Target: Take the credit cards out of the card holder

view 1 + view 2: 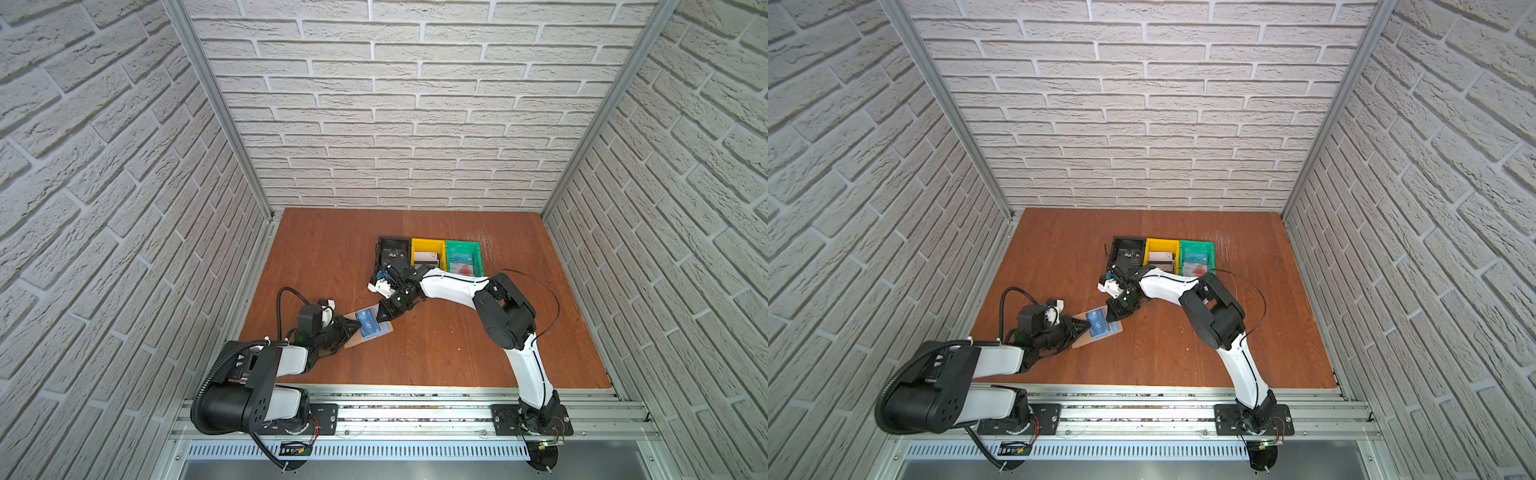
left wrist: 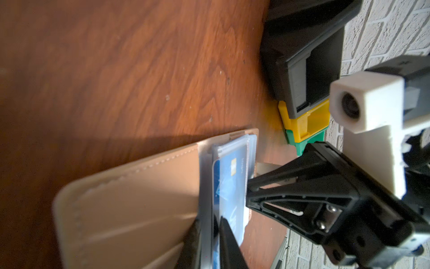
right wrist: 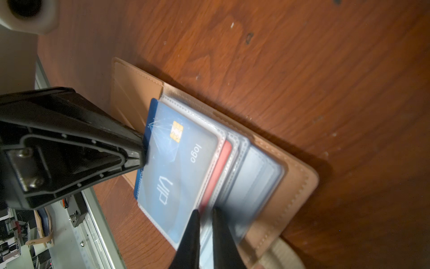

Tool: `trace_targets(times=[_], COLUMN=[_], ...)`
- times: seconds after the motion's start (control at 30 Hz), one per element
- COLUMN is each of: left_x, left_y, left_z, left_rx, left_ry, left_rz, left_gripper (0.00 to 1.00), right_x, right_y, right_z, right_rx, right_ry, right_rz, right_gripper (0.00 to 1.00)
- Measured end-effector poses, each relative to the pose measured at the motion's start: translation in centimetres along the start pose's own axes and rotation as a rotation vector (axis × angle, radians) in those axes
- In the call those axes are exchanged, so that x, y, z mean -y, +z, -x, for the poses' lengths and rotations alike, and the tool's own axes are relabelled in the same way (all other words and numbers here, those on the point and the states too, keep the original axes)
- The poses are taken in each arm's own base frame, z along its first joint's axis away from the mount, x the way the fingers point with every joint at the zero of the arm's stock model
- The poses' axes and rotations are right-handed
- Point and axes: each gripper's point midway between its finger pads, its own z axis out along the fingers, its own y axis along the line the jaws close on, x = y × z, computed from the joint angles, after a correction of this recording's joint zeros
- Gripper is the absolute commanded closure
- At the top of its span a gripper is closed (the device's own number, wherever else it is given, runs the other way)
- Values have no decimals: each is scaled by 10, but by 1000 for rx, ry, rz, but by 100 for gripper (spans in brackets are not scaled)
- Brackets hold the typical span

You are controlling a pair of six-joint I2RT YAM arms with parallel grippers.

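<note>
On the tabletop I see the black bin, yellow bin and green bin in a row toward the back edge. The card holder lies open in the left half, nearer the front edge, its clear sleeves fanned. My right gripper is clamped on one edge of those sleeves (its tips blur there). The left gripper pinches the bare end of the blue card, which juts from the top sleeve. A red card sits in the sleeve beneath.
</note>
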Motion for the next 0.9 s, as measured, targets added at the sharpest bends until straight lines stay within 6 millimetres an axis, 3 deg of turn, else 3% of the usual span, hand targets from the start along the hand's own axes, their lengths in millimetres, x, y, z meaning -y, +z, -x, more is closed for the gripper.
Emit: trace_targets(times=[0.9], left_x=[4], left_y=[4], left_z=[1], left_rx=[4], left_ry=[6], left_rz=[-55], left_gripper=[98], right_x=[0], right_y=[1], right_z=[0], right_rx=[0], right_ry=[14], right_rz=[4], right_gripper=[86])
